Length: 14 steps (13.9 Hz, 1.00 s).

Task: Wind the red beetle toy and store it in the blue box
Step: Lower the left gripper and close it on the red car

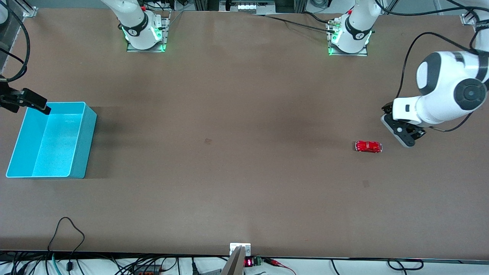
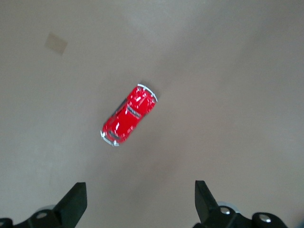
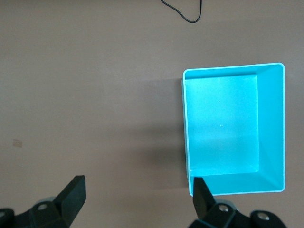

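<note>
Front view: the red beetle toy [image 1: 368,146] lies on the tabletop [image 1: 229,152] at right-centre; the blue box [image 1: 88,131] sits at left.

Left wrist view: the left end effector [image 2: 140,202] is spread wide, empty.

Right wrist view: the right end effector [image 3: 137,197] is likewise released.

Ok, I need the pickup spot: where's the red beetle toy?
In the front view the red beetle toy lies on the table toward the left arm's end, beside the open left gripper and apart from it.
</note>
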Tool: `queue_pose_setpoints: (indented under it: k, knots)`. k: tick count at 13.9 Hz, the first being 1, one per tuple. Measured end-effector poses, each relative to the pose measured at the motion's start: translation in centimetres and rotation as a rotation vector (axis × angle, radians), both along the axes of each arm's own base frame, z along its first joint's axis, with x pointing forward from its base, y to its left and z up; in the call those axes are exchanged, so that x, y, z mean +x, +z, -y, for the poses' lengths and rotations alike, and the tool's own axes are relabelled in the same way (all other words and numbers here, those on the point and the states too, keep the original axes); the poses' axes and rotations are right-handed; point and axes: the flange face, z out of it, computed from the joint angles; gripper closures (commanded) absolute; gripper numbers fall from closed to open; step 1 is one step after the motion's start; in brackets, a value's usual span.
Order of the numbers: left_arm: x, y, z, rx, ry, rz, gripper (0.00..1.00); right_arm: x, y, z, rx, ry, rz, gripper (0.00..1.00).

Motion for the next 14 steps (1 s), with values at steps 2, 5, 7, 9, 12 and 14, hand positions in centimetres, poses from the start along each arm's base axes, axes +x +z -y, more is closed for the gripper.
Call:
queue_pose_setpoints:
  k: [2, 5, 7, 9, 12, 14]
  knots:
    - [0.2, -3.0, 0.1, -0.017, -0.094, 0.032, 0.0, 0.0, 0.0, 0.0, 0.0, 0.0, 0.0, 0.0]
    - [0.9, -6.7, 0.2, -0.041, -0.275, 0.072, 0.0, 0.0, 0.0, 0.0, 0.0, 0.0, 0.001, 0.0]
    - [1.4, -8.9, 0.1, -0.052, -0.396, 0.099, 0.0, 0.0, 0.0, 0.0, 0.0, 0.0, 0.002, 0.0]
    - [1.6, -10.8, 0.1, -0.06, -0.463, 0.103, 0.0, 0.0, 0.0, 0.0, 0.0, 0.0, 0.002, 0.0]
    - [1.3, -12.4, -0.6, -0.07, -0.515, 0.084, 0.0, 0.0, 0.0, 0.0, 0.0, 0.0, 0.003, 0.0]
    - [0.9, -12.9, -1.0, -0.077, -0.554, 0.07, 0.0, 0.0, 0.0, 0.0, 0.0, 0.0, 0.003, 0.0]
